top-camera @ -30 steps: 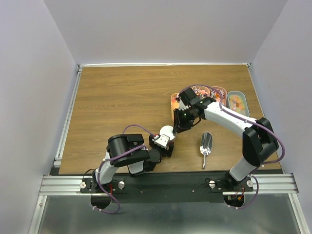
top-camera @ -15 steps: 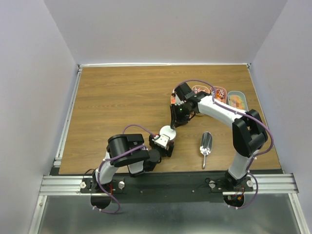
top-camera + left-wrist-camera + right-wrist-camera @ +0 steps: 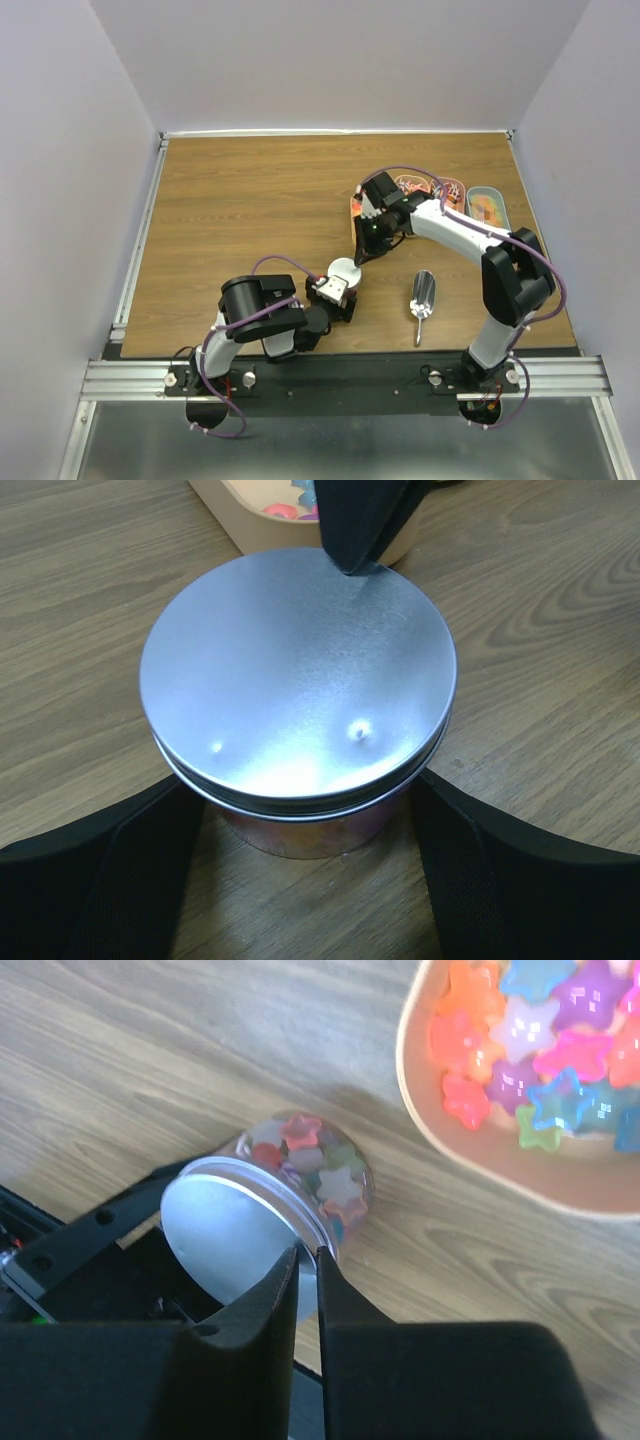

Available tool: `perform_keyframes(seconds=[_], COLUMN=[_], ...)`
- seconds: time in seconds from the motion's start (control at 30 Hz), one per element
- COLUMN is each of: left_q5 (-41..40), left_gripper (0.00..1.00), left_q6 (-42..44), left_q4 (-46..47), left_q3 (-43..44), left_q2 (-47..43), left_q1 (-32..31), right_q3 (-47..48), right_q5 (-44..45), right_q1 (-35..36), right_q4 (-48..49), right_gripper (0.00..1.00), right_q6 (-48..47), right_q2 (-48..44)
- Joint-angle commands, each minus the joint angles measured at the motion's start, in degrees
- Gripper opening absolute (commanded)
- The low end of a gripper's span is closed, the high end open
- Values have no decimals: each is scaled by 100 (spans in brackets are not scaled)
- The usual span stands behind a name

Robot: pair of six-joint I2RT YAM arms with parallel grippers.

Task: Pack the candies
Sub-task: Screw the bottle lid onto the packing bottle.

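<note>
The jar (image 3: 300, 835) stands on the counter (image 3: 250, 200) close to its near edge, about midway along it, with a flat metal lid (image 3: 300, 670) on top. Through its clear wall the right wrist view shows star-shaped candies (image 3: 305, 1155) inside, pink, red, yellow and purple. The left gripper (image 3: 335, 290) has its fingers (image 3: 110, 880) spread wide, one against each side of the jar. The right gripper (image 3: 307, 1255) reaches down from the far side. Its fingers (image 3: 250, 1310) are almost pressed together with only a thin slit between them, and the tips sit on the far rim of the lid. Whether the rim is caught in that slit cannot be told. Just beyond the jar lies a peach tray (image 3: 420, 1110) holding more candies (image 3: 540, 1050). Further trays (image 3: 487, 203) sit beside it toward the counter's right edge. A metal scoop (image 3: 424, 295) lies near the near edge, a little right of the middle, apart from both arms.
</note>
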Motion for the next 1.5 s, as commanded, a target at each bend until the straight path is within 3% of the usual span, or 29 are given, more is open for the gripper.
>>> perform_keyframes(seconds=[0.0, 0.43, 0.57, 0.77, 0.93, 1.23, 1.47], left_q5=[125, 169, 177, 186, 142, 142, 142], left_gripper=[86, 86, 86, 86, 86, 86, 86], left_q6=[-222, -257, -284, -293, -292, -293, -301], left_q4=[2436, 2339, 2356, 2374, 2374, 2365, 2251], left_q3=[-224, -171, -188, -197, -215, -197, -127], left_q2=[417, 408, 417, 400, 391, 426, 435], left_q1=[67, 85, 85, 76, 76, 85, 102], right_q3=[-436, -1078, -763, -148, 432, 478, 249], right_q5=[-272, -483, 87, 36, -254, -606, -782], right_q1=[15, 50, -3, -205, -205, -205, -214], right_q4=[-185, -79, -176, -194, -194, -176, -167], right_gripper=[17, 16, 24, 38, 38, 38, 27], right_q6=[54, 485, 389, 99, -68, -262, -315], right_q2=[-311, -971, -1016, -524, -23, 399, 382])
